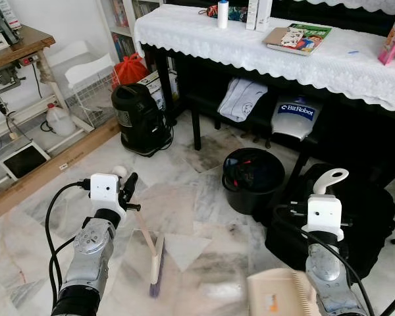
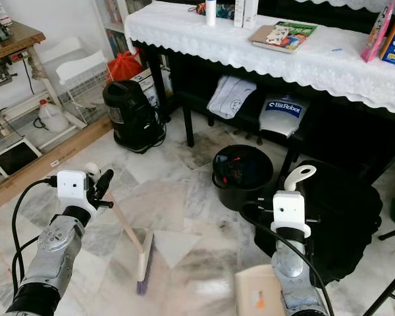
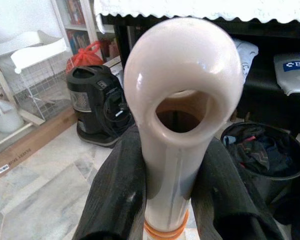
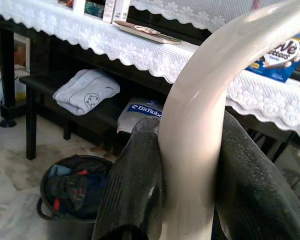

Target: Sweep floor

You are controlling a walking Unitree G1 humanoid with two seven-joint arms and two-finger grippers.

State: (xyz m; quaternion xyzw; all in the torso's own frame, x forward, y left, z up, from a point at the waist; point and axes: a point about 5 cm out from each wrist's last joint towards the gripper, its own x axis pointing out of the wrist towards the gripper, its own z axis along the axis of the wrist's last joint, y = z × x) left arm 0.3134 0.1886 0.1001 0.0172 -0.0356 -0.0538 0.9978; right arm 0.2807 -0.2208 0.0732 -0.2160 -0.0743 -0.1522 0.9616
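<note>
On the marble floor (image 1: 184, 197) ahead, the left end effector (image 1: 126, 189) is clamped on the broom (image 1: 155, 260), bristles down on the tiles. Right end effector (image 4: 187, 150) grips the dustpan (image 1: 280, 296) handle, near the black bin (image 1: 253, 179).

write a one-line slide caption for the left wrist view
Left gripper clamps the cream plastic broom handle, black vacuum cleaner behind.
</note>
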